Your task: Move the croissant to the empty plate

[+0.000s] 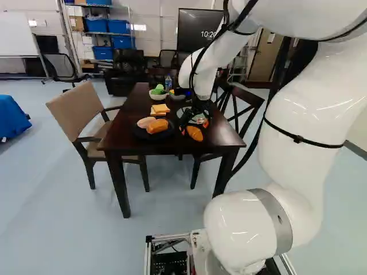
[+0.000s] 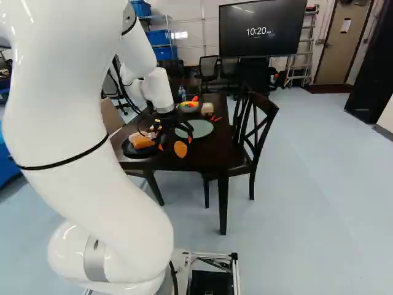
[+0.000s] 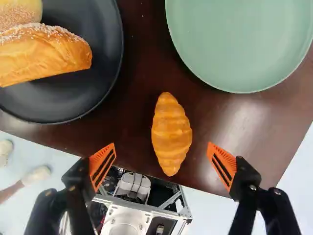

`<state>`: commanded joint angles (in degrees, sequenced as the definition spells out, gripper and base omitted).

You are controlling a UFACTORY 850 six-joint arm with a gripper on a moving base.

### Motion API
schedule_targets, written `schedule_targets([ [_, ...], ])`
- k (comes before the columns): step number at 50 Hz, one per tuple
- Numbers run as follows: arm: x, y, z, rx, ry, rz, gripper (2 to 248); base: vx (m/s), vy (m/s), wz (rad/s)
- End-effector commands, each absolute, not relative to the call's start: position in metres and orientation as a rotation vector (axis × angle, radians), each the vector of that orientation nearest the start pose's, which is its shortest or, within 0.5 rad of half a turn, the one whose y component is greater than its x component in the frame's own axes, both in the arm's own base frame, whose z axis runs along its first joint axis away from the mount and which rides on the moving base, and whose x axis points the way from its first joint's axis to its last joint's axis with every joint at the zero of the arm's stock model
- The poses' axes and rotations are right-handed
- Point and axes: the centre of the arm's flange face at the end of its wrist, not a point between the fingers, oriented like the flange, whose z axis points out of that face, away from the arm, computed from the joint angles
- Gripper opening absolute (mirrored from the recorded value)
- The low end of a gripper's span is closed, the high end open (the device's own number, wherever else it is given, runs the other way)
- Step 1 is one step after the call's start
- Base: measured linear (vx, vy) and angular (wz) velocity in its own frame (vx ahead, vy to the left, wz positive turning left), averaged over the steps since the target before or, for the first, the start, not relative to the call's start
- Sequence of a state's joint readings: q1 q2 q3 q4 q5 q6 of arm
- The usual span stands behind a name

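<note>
Orange pads (image 3: 103, 165) stand wide apart on the tool (image 3: 162, 151), with the croissant (image 3: 171, 134) in line between them, ungripped, near the worktop's (image 3: 274, 127) base-side edge. Its length runs across the closing line, so a straight descent and a soft squeeze at its thick middle should suit; pressing hard could dent it. Best lift clear before crossing the rim of the green plate (image 3: 244, 39), which lies farther in, by the worktop's right edge.
</note>
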<state>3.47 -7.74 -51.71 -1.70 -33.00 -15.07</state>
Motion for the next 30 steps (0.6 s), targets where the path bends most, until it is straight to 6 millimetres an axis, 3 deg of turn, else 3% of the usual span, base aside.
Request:
schedule_targets([
  [19, 0.489, 0.033, 0.436, -3.115, -0.562, -0.229, 247, 0.0, 0.0, 0.0],
  [30, 0.489, 0.033, 0.436, -3.115, -0.562, -0.229, 247, 0.0, 0.0, 0.0],
])
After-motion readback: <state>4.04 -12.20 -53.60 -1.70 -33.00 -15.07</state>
